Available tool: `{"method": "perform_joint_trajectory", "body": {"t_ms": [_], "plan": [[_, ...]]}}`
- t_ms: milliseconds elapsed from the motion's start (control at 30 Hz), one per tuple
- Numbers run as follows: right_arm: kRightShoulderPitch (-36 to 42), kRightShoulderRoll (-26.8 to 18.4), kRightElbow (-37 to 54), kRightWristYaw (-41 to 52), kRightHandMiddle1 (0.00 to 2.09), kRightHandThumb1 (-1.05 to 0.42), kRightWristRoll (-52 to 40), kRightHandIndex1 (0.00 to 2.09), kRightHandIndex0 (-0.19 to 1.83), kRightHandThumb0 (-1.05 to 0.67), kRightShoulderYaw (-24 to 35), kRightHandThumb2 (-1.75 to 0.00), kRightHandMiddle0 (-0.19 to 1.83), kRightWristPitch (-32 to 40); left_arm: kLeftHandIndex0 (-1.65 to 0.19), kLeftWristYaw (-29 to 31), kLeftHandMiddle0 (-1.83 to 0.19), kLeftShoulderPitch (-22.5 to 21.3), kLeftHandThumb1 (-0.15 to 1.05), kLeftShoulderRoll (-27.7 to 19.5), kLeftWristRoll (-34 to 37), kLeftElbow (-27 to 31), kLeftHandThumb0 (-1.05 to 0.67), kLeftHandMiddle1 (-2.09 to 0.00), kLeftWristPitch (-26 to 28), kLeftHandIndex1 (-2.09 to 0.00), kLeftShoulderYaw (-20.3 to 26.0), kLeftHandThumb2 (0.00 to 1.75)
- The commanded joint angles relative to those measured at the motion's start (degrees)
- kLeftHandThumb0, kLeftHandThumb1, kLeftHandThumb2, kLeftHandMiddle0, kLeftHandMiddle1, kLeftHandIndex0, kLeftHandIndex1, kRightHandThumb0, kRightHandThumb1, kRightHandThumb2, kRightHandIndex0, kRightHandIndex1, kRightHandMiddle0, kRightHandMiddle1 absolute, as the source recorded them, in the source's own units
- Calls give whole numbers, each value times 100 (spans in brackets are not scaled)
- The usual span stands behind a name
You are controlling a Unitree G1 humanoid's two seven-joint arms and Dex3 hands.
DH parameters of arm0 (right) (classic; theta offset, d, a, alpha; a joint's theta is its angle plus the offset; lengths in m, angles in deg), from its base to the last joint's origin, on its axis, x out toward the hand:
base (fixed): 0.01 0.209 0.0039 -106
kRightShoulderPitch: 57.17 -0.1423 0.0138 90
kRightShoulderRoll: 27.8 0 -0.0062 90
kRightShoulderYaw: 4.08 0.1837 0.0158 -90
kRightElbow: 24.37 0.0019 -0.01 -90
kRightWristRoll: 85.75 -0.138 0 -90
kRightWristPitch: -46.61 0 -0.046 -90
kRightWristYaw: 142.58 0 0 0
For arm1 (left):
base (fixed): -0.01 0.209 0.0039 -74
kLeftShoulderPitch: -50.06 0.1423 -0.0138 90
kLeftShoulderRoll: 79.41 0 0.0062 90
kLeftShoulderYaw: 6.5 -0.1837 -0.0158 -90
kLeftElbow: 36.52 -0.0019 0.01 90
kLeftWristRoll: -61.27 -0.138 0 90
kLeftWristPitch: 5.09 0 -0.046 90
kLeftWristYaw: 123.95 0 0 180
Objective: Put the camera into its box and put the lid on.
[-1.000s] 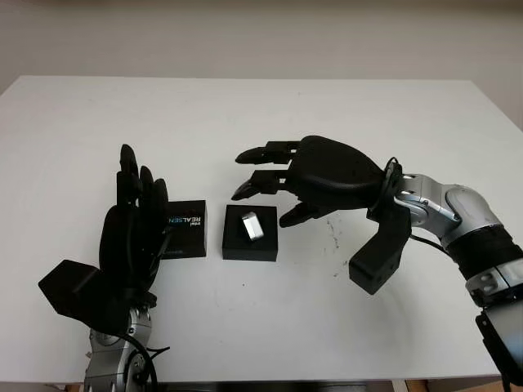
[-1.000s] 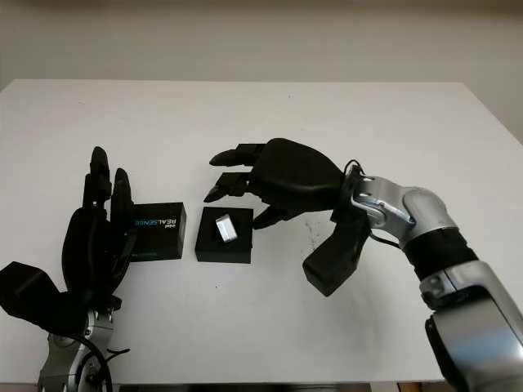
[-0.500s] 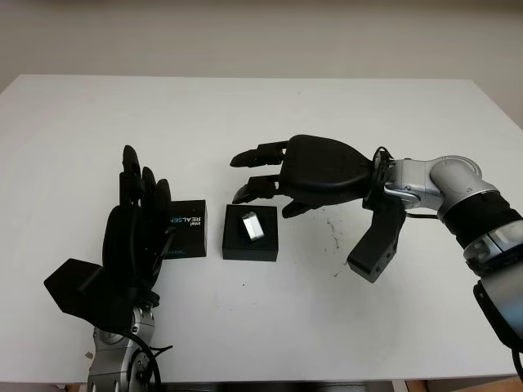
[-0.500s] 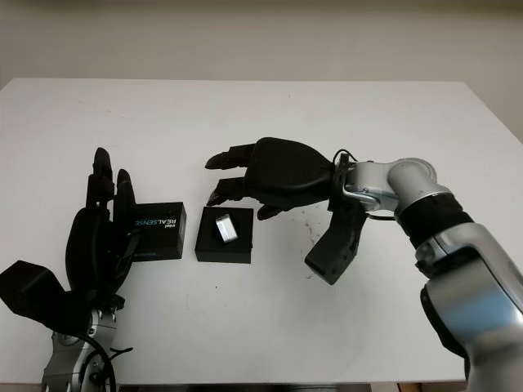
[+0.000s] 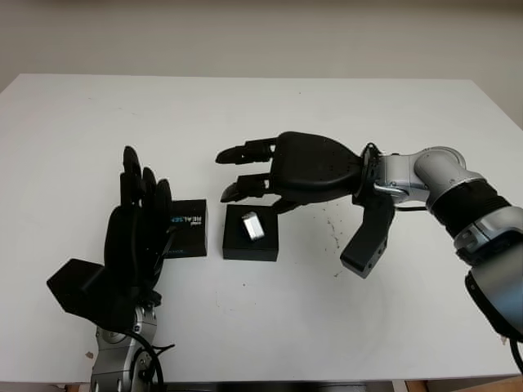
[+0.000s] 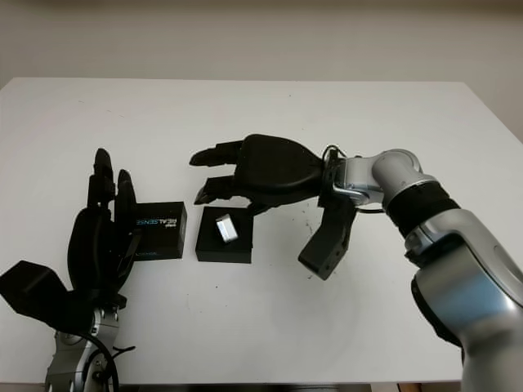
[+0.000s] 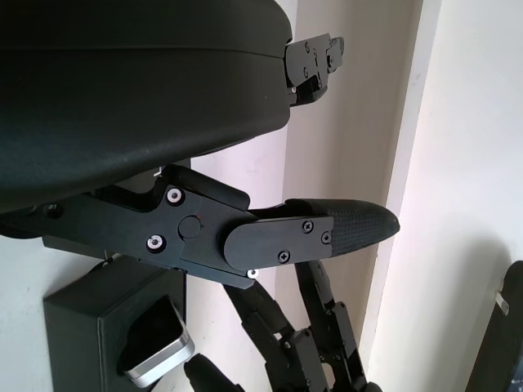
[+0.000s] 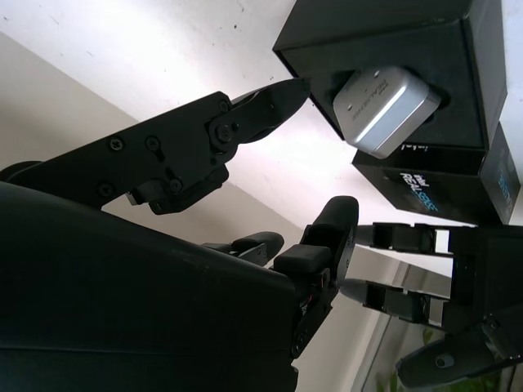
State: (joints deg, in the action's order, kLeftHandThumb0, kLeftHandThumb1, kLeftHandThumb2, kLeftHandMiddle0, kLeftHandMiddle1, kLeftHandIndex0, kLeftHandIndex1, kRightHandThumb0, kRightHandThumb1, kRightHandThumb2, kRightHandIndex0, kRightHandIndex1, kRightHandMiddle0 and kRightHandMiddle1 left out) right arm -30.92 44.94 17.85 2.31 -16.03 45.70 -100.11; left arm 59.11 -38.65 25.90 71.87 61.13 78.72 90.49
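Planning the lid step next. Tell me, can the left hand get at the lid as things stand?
Probably yes. The left hand, open, stands right beside the lid, which lies on the table left of the box. The right hand hovers over the box, not the lid.

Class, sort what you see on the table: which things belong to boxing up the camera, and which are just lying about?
Belongs to the job:
camera
box
lid
right hand, open, above the box
left hand, open, beside the lid

Just lying about:
nothing but the table itself
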Motion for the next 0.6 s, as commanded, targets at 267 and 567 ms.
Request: {"method": "perform_joint_trajectory", "body": {"t_ms": [267,567], "plan": [[-106,58,-36,-454,80,-85,81,13,41,-35,-201,-5,35,-88,19,-77,19,-76,105,72,-30,-5,-68,-2,-43,-2,-20,44],[-136,106,-186,-662,90,-84,239,14,40,-37,-548,-5,32,-118,19,-77,19,-85,105,73,-76,-26,-68,-1,-55,0,-18,45]]}}
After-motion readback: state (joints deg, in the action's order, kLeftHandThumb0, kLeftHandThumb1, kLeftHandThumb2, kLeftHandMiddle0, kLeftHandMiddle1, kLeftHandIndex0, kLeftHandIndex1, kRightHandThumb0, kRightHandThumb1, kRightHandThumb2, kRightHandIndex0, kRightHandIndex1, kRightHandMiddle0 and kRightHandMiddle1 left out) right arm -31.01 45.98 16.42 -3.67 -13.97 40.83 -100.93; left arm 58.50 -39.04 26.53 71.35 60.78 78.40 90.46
